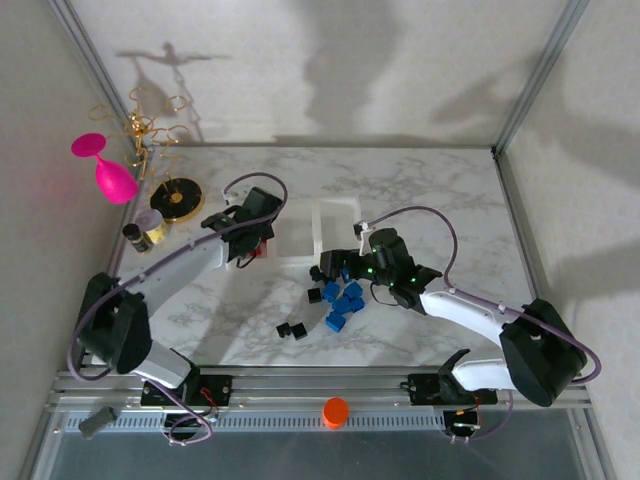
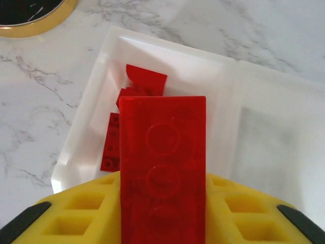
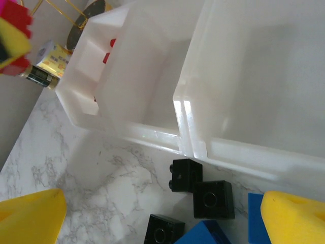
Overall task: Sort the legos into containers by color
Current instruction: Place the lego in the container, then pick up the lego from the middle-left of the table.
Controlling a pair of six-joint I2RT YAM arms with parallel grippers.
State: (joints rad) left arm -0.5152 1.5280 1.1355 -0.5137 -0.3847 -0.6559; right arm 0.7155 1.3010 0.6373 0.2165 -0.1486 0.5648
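Observation:
My left gripper (image 2: 162,216) is shut on a flat red lego (image 2: 163,162), which stands up between its yellow pads (image 2: 81,213). It hangs over the leftmost of the containers (image 2: 76,137), where a few red legos (image 2: 144,81) lie. In the top view the left gripper (image 1: 250,243) is at the row's left end. My right gripper (image 3: 162,218) is open, well above the table in front of the containers (image 3: 183,137). Three black legos (image 3: 213,199) and a blue lego (image 3: 208,235) lie between its fingers (image 3: 294,218). Blue legos (image 1: 343,302) and black legos (image 1: 292,329) are scattered by the right gripper (image 1: 345,268).
A black-and-gold disc (image 1: 182,198) lies just left of the containers, with a small jar (image 1: 150,225), a pink goblet (image 1: 108,170) and a gold wire rack (image 1: 150,125) nearby. An orange cap (image 1: 335,411) sits on the front rail.

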